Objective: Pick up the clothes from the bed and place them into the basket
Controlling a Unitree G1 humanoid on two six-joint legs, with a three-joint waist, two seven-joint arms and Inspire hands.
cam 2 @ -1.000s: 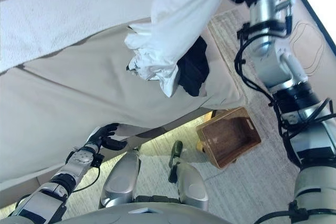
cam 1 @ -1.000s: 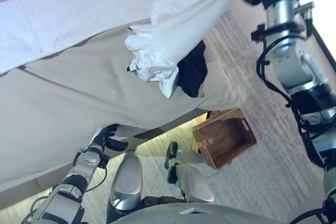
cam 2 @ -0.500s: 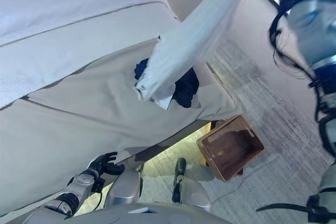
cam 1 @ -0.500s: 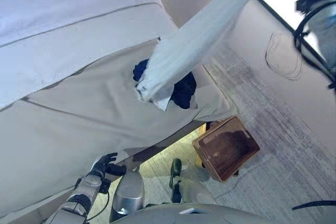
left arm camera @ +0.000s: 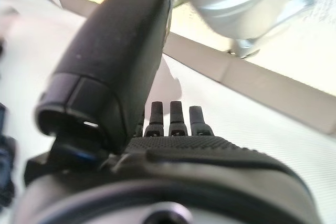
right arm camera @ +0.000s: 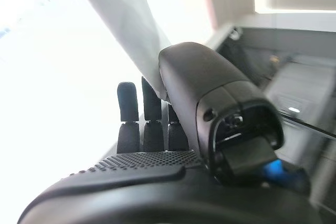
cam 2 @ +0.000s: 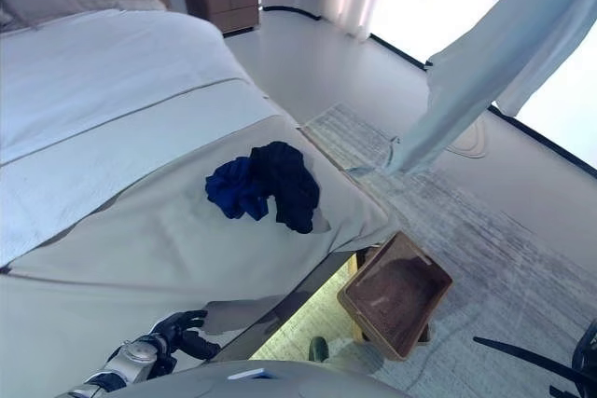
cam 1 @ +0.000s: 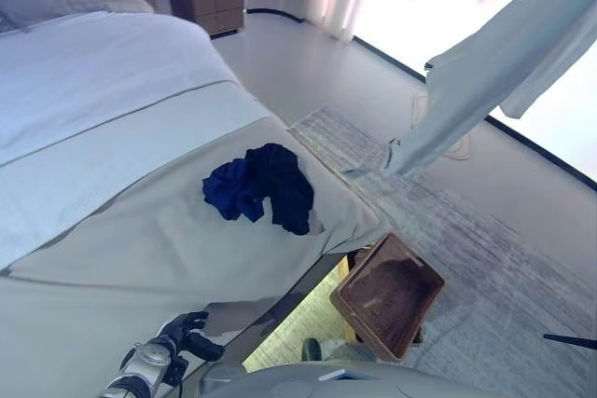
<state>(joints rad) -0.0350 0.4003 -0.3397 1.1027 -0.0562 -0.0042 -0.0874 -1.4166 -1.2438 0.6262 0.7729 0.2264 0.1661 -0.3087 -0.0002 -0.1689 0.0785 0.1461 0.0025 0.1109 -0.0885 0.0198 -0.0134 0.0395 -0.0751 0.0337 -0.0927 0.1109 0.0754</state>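
Change since earlier frames: the head camera has swung, so the whole scene sits differently; the white garment (cam 1: 485,81), which a second ago hung bunched over the dark clothes, now hangs clear of the bed, out over the rug.
Uncovered item: the dark blue and black clothes (cam 1: 261,188) now show in full as a crumpled pile.
White garment: stretched in a long drape from the upper right edge of the eye views, its lower end above the rug (cam 1: 448,221), off the bed and not over the basket.
Right hand (right arm camera: 152,145): seen only in its own wrist view; fingers (right arm camera: 127,116) curled with the thumb across them, the white cloth pinched between and running up past them.
Left hand (cam 1: 173,342): low at the foot-side edge of the bed, fingers loosely spread and relaxed, holding nothing; its wrist view shows the fingers over the pale cover.
Basket (cam 1: 350,277): wooden, on a small wooden stand just beside the bed's corner; nothing shows inside it.
Bed (cam 1: 112,137): carries the dark pile near its right edge.
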